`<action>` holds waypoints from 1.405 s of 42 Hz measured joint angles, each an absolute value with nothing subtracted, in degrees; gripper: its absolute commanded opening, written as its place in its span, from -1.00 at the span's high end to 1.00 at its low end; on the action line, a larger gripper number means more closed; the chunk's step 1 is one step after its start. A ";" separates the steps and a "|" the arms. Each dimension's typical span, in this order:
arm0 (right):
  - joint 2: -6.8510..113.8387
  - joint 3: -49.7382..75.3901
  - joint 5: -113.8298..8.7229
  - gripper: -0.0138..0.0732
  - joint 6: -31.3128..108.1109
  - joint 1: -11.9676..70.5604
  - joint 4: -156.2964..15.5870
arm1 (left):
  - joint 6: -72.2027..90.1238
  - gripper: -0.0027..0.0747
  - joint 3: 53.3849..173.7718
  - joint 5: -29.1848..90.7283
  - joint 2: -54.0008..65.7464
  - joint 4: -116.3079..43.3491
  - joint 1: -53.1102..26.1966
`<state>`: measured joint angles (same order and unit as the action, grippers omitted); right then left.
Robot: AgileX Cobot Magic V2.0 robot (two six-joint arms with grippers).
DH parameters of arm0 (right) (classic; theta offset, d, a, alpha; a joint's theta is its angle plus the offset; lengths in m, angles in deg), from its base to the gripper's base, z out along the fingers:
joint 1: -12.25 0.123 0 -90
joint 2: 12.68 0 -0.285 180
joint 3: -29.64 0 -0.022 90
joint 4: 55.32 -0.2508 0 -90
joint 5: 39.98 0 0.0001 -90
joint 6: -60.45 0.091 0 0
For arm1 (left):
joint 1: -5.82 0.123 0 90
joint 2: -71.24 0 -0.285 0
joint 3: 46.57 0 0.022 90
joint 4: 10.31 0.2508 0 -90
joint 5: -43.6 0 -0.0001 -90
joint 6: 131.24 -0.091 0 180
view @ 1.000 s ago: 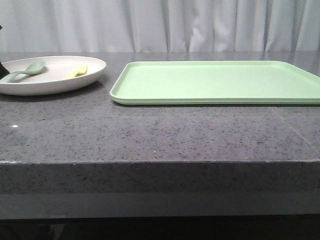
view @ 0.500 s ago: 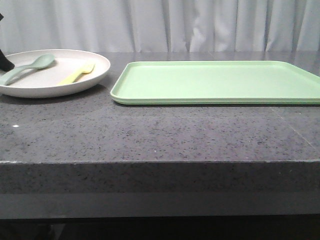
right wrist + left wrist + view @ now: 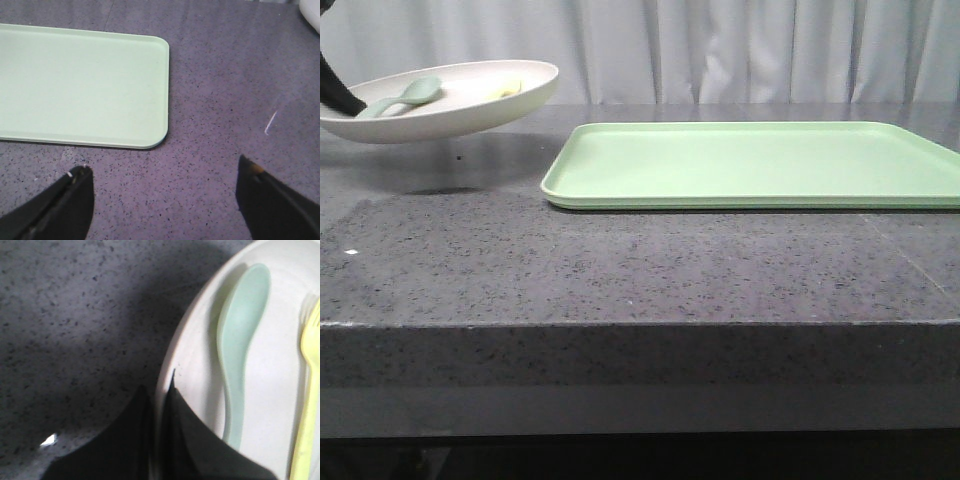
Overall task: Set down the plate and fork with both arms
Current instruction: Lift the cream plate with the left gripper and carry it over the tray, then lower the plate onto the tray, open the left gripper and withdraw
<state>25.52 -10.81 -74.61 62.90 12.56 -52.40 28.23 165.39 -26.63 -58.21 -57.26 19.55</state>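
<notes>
Right now my left gripper (image 3: 159,405) is pinching the rim of the plate (image 3: 470,110), one finger under and one over the edge, as the left wrist view shows. Plate's off the countertop (image 3: 620,270), tilted w/ its right side higher than the side I'm holding, and its shadow lies on the stone below. It sits at far left in the front view, left of the light-green tray (image 3: 750,165) and apart from it.

On the plate: the fork (image 3: 307,410), bright yellow, tines pointing away from my fingers, lying roughly parallel to the pale teal spoon (image 3: 240,350). Spoon is between the fork and the rim I'm gripping, bowl end away from my fingers. In the front view only a sliver of the fork shows over the rim; the spoon's bowl shows more clearly.

My right gripper (image 3: 162,200) is spread wide, both dark fingertips (image 3: 75,192) well apart, nothing between them. It hangs over bare countertop just beside the tray's rounded corner. A bit of the plate's white edge shows at the corner of the right wrist view.

Tray lies flat on the counter, nothing on it. No brand, label or writing readable on plate, utensils, tray or counter. Pale curtain (image 3: 720,50) behind.
</notes>
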 measured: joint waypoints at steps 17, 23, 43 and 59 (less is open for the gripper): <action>25.52 -10.81 -74.61 -0.70 62.90 12.56 -52.40 | 37.13 0.98 165.39 -23.66 -58.21 -56.90 7.44; 25.52 -10.81 -74.61 -0.70 62.90 12.56 -52.40 | 40.02 0.98 165.39 -18.44 -58.21 -56.27 1.34; 25.52 -10.81 -74.61 -0.70 62.90 12.56 -52.40 | 54.99 0.98 165.39 -7.03 -58.21 -41.71 -15.35; 25.52 -10.81 -74.61 -0.70 62.90 12.56 -52.40 | 63.30 0.98 165.29 -0.08 -58.21 -40.56 -20.03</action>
<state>25.52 -10.81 -74.61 62.90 12.56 -52.40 63.30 165.29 -0.08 -58.21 -40.56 -20.03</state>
